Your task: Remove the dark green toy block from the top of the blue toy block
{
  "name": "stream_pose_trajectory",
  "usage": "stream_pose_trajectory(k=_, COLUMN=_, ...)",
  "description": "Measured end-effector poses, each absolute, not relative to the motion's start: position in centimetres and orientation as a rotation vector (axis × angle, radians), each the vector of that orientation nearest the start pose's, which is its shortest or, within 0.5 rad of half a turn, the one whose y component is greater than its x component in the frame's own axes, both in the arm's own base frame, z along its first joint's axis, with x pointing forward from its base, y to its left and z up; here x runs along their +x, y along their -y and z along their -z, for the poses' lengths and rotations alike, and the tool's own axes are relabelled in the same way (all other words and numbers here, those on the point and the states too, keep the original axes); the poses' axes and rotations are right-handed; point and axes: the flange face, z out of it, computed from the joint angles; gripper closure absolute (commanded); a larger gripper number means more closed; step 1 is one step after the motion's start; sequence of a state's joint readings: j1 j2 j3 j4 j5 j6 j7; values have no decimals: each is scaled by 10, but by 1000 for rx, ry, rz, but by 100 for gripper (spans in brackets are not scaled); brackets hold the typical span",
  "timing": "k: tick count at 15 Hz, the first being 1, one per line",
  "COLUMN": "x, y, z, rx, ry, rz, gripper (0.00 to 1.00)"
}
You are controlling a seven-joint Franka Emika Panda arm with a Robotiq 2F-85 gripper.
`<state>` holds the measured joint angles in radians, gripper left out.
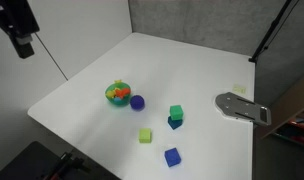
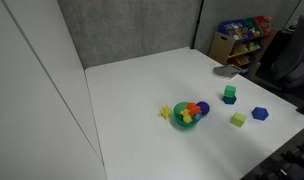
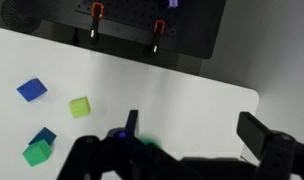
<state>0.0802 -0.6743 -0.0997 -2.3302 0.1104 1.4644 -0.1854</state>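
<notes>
Okay, you're parked high and off the work. The table lies well below the gripper. In an exterior view the arm hangs up by the frame's top corner, well apart from every toy. Your jaws stand wide apart, gripping nothing; only tabletop and a bit of the green bowl show between the fingers in the wrist view.

- Shelf of toys: off the table, far from the gripper.
- Metal plate: on the table's edge, on the far side of the toys from the arm.
- Bowl with bright toys in it: the nearest item to the arm in that exterior view.
- Green block: in the wrist view it is low and well left of your fingers. Both exterior views show it sitting squarely on the blue block.
- Lime cube: ahead of the stack, closer to your centreline, apart from it.
- Bright blue cube: further ahead and left, alone.
- Ball: just beside the bowl, between bowl and stack.
</notes>
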Motion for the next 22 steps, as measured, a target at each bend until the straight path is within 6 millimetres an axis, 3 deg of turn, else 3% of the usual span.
stream_pose_trajectory(k=7, x=324, y=0, z=-559, rx=-2929, ry=286, rz=-263, gripper=0)
stream_pose_trajectory(k=12, x=335, y=-15, z=-556, rx=-2962, ry=292, rz=-247, gripper=0)
stream_pose_trajectory(k=17, x=359, y=-34, z=-558, rx=-3006, ry=252, rz=-202, gripper=0)
stream_pose_trajectory(k=22, x=403, y=-43, z=-547, rx=-3021, ry=216, rz=-169, gripper=0)
